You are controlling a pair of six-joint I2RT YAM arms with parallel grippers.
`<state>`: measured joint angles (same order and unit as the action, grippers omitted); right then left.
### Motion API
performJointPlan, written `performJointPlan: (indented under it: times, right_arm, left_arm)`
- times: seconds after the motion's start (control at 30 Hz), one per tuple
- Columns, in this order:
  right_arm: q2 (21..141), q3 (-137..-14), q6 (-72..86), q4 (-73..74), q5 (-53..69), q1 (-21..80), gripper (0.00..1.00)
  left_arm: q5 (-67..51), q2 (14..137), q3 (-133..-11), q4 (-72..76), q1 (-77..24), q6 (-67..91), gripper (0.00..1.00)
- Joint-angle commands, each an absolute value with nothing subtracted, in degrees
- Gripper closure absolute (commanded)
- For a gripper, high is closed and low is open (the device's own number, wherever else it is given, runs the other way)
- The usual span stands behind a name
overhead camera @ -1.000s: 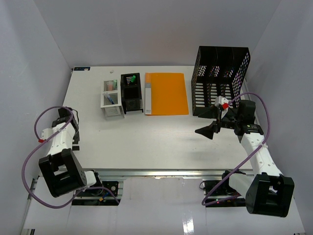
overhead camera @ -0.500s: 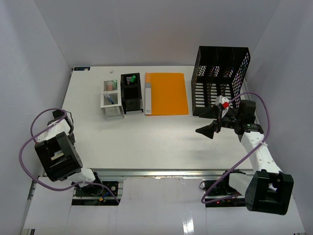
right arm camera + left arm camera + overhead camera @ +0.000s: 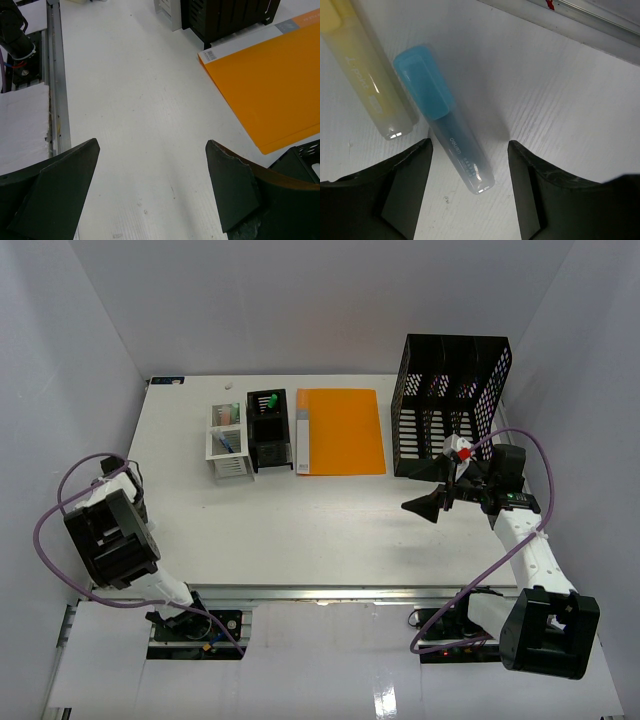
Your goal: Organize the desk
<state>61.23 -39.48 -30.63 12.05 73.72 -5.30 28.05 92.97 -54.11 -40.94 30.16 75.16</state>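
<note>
Left claw (image 3: 470, 150) is spread, pinching nothing. Its jaws straddle the tail end of a blue highlighter (image 3: 445, 130), a gap showing on both sides. The desk (image 3: 560, 100) lies directly under the claw. We can't tell if the tips touch it.

Risks as we judge them:
- Only the tail of the blue highlighter sits between the jaws, and the capped end runs out ahead of the claw on a slant. A pinch here would catch the very end, so the marker could pivot or droop on lift, or the smooth barrel could squirt out forward.
- The barrel lies closer to one jaw. That jaw would meet it first and shove it sideways before the other lands.
- A yellow highlighter (image 3: 367, 75) lies just beside the blue one, its end near the outer side of that same jaw. The jaw could clip it and send it rolling.
- The metal rail (image 3: 570, 22) runs ahead of the claw on the other side. A kicked marker might roll toward it.

Right claw (image 3: 151, 145) is spread wide and empty, with bare desk below it. An orange folder (image 3: 270, 85) lies ahead and to one side, well apart from the left claw, so we see no clash risk there.
</note>
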Motion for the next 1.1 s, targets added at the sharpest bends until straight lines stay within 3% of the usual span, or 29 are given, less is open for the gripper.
performJointPlan:
  times: [0.0, 0.2, 0.5, 0.8, 0.87, 1.07]
  right_arm:
    - [61.61, -39.29, -31.14, 12.01, 75.5, -5.77, 0.07]
    - [61.7, -39.37, -31.11, 12.02, 75.67, -5.98, 0.07]
    - [61.59, -39.46, -30.85, 12.04, 76.11, -6.5, 0.07]
    - [61.35, -39.55, -30.76, 12.04, 76.38, -6.83, 0.07]
    - [61.26, -39.55, -30.76, 12.04, 76.46, -6.86, 0.07]
    - [61.17, -39.55, -30.67, 12.04, 76.56, -6.95, 0.07]
  left_arm:
    - [27.99, 93.18, -56.12, -40.09, 30.94, 74.37, 0.25]
    - [26.77, 94.61, -57.8, -38.4, 31.18, 71.67, 0.28]
    - [21.88, 96.68, -57.46, -34.03, 31.55, 67.48, 0.69]
    - [6.96, 96.01, -52.71, -23.37, 30.21, 60.95, 0.95]
    - [5.28, 95.63, -52.74, -20.15, 28.13, 56.12, 0.99]
    - [0.85, 91.76, -54.59, -13.09, 19.66, 43.46, 1.0]
